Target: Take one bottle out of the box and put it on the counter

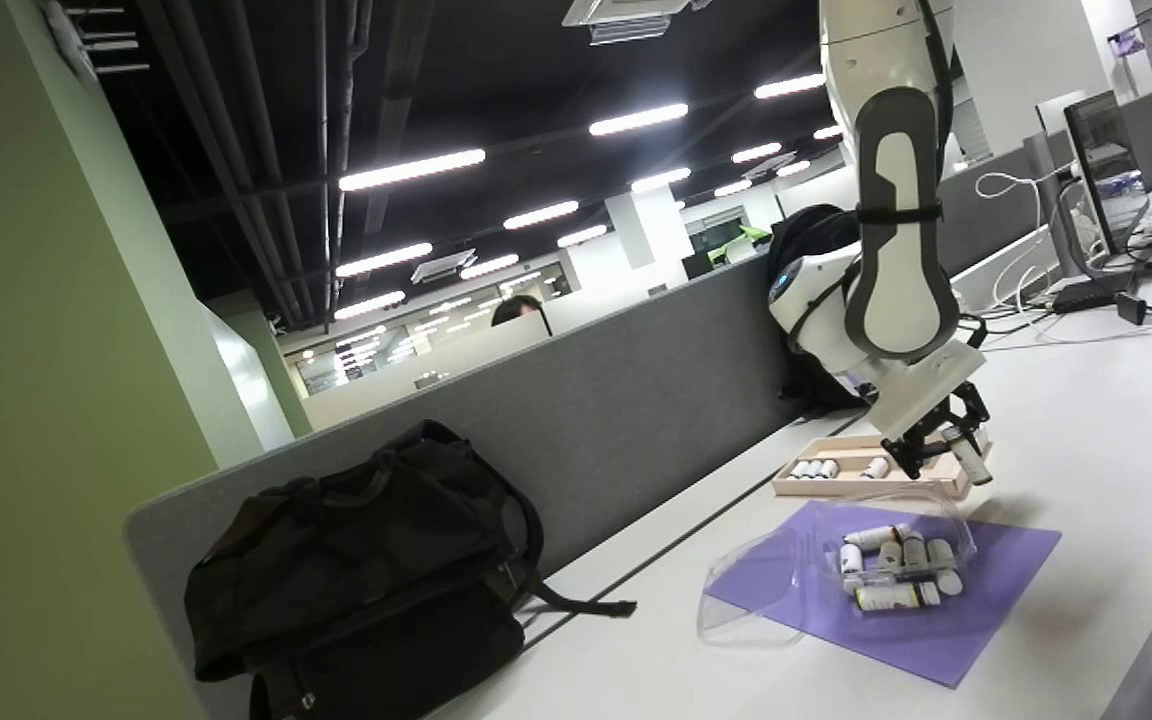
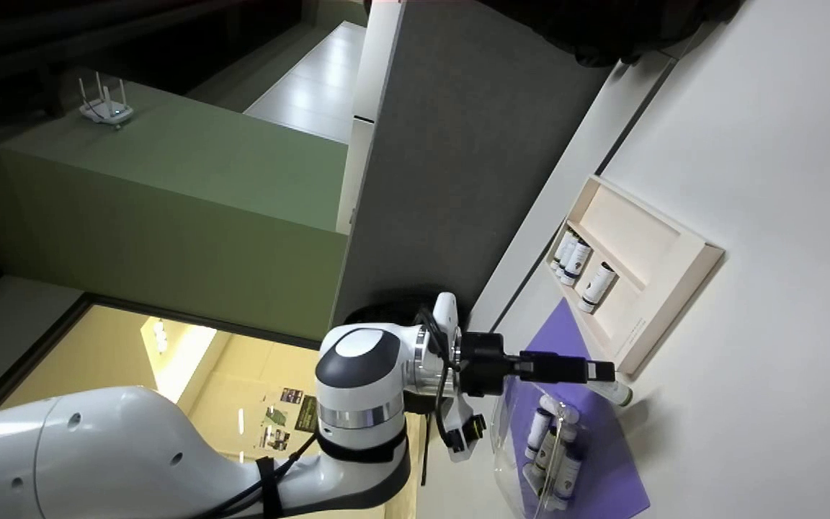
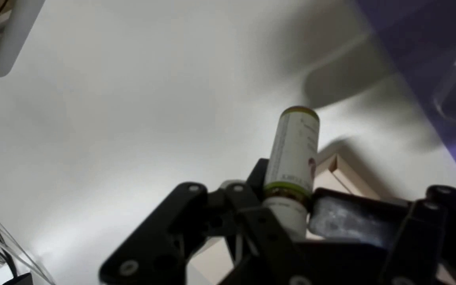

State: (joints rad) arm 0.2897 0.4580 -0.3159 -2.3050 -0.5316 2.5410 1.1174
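Observation:
My gripper (image 1: pixel 936 440) is shut on a white-labelled bottle (image 1: pixel 970 460), gripped near its cap. In the wrist view the bottle (image 3: pixel 296 148) sits between the fingertips (image 3: pixel 287 190), tilted, its base pointing away from me. I hold it above the white counter (image 3: pixel 152 99), just outside the corner of the tan box (image 3: pixel 356 178). In both exterior views the box (image 1: pixel 856 488) lies on the counter, with several bottles (image 2: pixel 597 287) lying in one long compartment. In an exterior view the held bottle (image 2: pixel 613 391) is partly hidden behind the fingers (image 2: pixel 601 371).
A purple sheet (image 1: pixel 1016 560) lies beside the box. On it stands a clear plastic container (image 1: pixel 969 540) with several bottles, its clear lid (image 1: pixel 706 610) opened to one side. A grey partition (image 1: pixel 656 420) runs behind. A black bag (image 1: pixel 366 560) and a monitor (image 1: pixel 1106 170) with cables flank the area.

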